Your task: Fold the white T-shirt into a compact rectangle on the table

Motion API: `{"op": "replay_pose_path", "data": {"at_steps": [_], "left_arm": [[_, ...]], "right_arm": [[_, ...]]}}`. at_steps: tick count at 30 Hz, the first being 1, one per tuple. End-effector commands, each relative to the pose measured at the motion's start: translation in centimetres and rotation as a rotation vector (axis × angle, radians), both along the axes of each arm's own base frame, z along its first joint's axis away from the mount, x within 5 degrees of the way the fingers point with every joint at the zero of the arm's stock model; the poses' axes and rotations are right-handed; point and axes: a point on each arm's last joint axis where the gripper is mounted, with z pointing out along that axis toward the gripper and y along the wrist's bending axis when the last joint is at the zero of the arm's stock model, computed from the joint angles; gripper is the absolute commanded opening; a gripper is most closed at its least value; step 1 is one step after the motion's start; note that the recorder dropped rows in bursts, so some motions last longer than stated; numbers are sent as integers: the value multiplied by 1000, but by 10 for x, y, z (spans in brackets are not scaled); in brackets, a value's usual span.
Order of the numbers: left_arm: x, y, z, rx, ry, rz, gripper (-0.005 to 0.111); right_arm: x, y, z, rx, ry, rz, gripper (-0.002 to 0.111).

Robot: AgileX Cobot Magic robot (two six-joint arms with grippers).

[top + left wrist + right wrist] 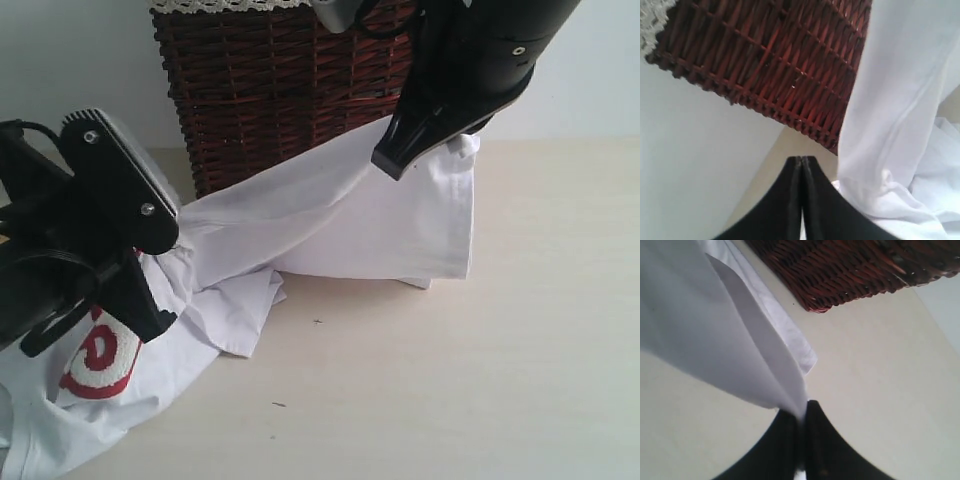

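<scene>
**Desk:** Where is the shirt (380, 220)?

**Photographer:** Unfolded on the table (500, 350), strung across the front of the basket (280, 100). One end lies rumpled at the near left of the exterior view. The other end is lifted at the right and hangs as a flat white panel whose lower edge comes down to the tabletop.

**Desk:** What holds it up?

**Photographer:** The right gripper (802, 412). Its black fingers are clamped on a fold of the white cloth, which fans out from between the tips.

**Desk:** And the left gripper (801, 162)?

**Photographer:** Jaws closed, the two fingers flat against each other. It is held well above the crumpled end, just beside the red emblem (100, 365). Cloth lies close against one finger's side. Whether any is pinched between the fingers, I cannot tell.

**Desk:** How much of the emblem shows?

**Photographer:** Part of a red curl with white inside, on the flatter cloth at the near left. The left arm covers the rest.

**Desk:** The basket?

**Photographer:** Dark red-brown wicker, upright at the back of the table, with lace trim (220, 5) along its rim. The raised span of shirt crosses in front of its base. Whether the two touch is unclear. The table in front of the shirt is bare but for a few dark specks.
</scene>
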Motion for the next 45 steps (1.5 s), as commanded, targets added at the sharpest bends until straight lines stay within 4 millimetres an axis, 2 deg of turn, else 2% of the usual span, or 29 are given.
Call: {"op": "replay_pose_path", "data": {"at_steps": [1,3,4,6,7,8,9,10,11,12,14,15,17,18,19,23,25,29,34,39,42,45], "left_arm": [[-24,5,28,-63,-4,-51,0],[-31,7,36,-94,28,-99,0],[-39,8,38,-170,108,-130,0],[-47,3,27,-240,269,-159,5],[-47,2,18,-217,295,-160,12],[-50,-2,-5,-173,375,-182,36],[-50,-4,-13,-167,408,-169,47],[-44,-9,-27,-193,473,-80,67],[-40,-10,-31,-222,493,-19,68],[-36,-19,-43,-138,513,-44,62],[-38,-37,-61,47,536,-231,51],[-34,-41,-64,174,446,-287,50],[-25,-40,-67,338,295,-268,50],[-22,-39,-68,365,272,-244,49],[-19,-38,-72,366,286,-210,43],[-5,-44,-71,276,351,-41,26],[7,-48,-60,237,324,84,27],[18,-52,-34,170,255,198,29],[11,-50,-12,25,258,156,23],[19,-30,8,-305,346,163,7],[17,-19,18,-516,459,45,5],[18,-8,25,-640,533,-62,5]], "right_arm": [[5,-7,7,-23,-72,-42,0],[5,-7,8,-27,-78,-45,0],[5,-7,8,-27,-78,-45,0],[5,-7,8,-21,-75,-44,0],[5,-6,8,-19,-75,-43,0],[5,-6,7,-12,-69,-44,0],[4,-6,7,-10,-64,-44,0],[4,-5,7,-5,-59,-45,0],[4,-5,7,-3,-57,-45,0],[4,-5,7,-1,-56,-45,0],[4,-5,7,0,-57,-44,0],[4,-5,7,2,-55,-44,0],[4,-5,6,2,-53,-42,0],[4,-5,6,2,-53,-42,0],[4,-4,7,8,-55,-40,0],[4,-4,7,13,-55,-38,0],[3,-3,6,19,-47,-39,0],[3,-3,6,20,-40,-29,0],[3,-3,6,18,-42,-29,0],[3,-3,6,16,-41,-30,0],[3,-3,6,15,-39,-31,0],[3,-3,6,17,-41,-30,0]]}}
